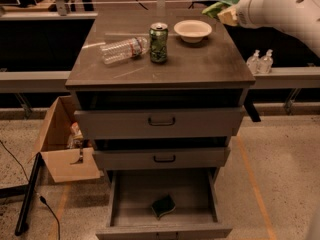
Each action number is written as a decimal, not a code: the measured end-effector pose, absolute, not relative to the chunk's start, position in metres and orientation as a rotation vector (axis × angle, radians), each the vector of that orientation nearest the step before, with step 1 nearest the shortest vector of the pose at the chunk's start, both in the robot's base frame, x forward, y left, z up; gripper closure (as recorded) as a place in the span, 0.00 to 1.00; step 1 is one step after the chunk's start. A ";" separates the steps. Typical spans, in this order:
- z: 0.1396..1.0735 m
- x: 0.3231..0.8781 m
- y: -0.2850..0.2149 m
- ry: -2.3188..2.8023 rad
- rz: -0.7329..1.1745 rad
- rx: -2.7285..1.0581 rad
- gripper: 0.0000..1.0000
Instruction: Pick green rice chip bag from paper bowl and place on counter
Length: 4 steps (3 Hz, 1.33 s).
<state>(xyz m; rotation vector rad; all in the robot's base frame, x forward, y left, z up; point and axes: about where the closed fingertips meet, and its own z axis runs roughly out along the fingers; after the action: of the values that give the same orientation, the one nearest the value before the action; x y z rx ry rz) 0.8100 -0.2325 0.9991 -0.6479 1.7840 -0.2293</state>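
Note:
The green rice chip bag point(219, 5) is off the paper bowl and hangs in the air at the counter's far right corner, held at the tip of my white arm. My gripper point(229, 10) is shut on the bag, above and right of the bowl; the arm hides most of it. The paper bowl point(192, 30) sits empty at the back right of the counter point(200, 64).
A dark green soda can point(158, 43) stands mid-counter beside a clear plastic bottle point(122, 49) lying on its side. The bottom drawer point(162, 204) is open with a dark sponge in it. A cardboard box point(62, 144) stands on the floor at left. Two small bottles point(260, 61) stand at right.

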 end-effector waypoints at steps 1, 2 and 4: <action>0.984 0.761 -0.247 1.865 -0.241 -0.650 1.00; 0.958 0.723 -0.231 1.916 -0.166 -0.708 1.00; 0.932 0.712 -0.168 1.842 0.022 -0.835 1.00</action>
<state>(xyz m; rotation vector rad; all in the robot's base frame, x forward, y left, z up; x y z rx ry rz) 0.7120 -0.1680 0.9323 -0.8347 1.8422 0.0220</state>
